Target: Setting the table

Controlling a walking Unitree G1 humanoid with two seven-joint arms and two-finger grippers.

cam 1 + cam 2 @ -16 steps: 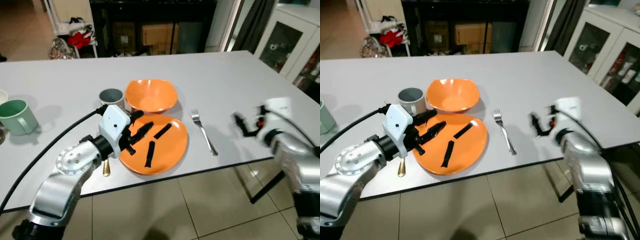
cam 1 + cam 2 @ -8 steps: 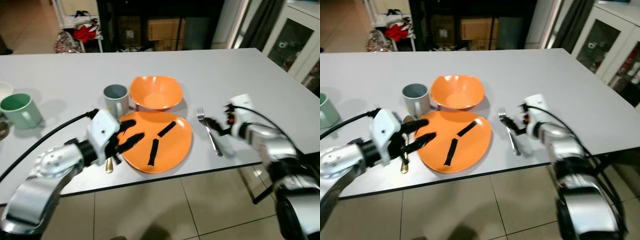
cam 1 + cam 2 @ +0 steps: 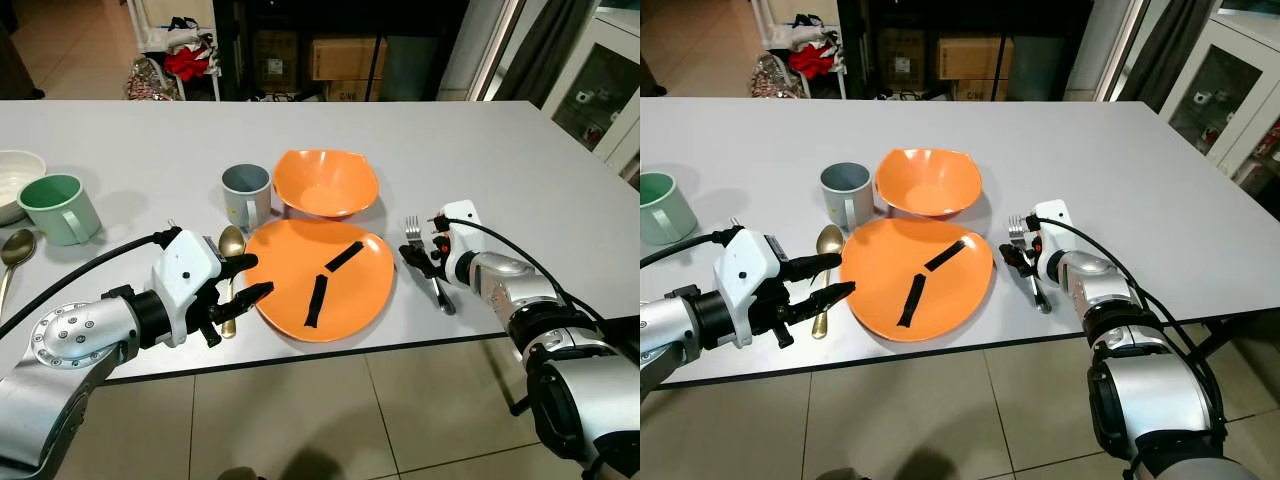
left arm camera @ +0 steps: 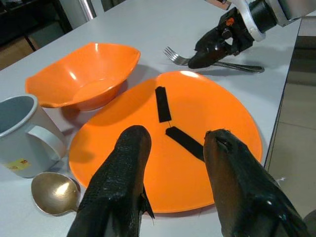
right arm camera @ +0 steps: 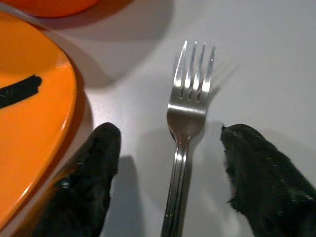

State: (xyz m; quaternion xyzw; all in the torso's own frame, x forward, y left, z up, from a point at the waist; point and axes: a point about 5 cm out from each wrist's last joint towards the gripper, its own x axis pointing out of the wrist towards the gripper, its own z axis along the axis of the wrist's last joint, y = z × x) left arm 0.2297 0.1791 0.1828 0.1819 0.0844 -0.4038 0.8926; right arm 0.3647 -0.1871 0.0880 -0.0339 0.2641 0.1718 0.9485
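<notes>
We judge the step in hand to be placing the cutlery beside the orange plate (image 3: 322, 281). Our right end effector (image 5: 170, 177) sits low on the surface (image 3: 500, 150) at the plate's three o'clock, fingers apart, straddling the fork (image 5: 185, 133); next it needs to close on the handle. Our left end effector (image 3: 240, 280), fingers apart, hovers over the gold spoon (image 3: 230, 270) at the plate's nine o'clock. The plate carries two black strips (image 3: 328, 280). The orange bowl (image 3: 326, 182) at twelve o'clock and the grey mug (image 3: 246, 194) at eleven look empty.
</notes>
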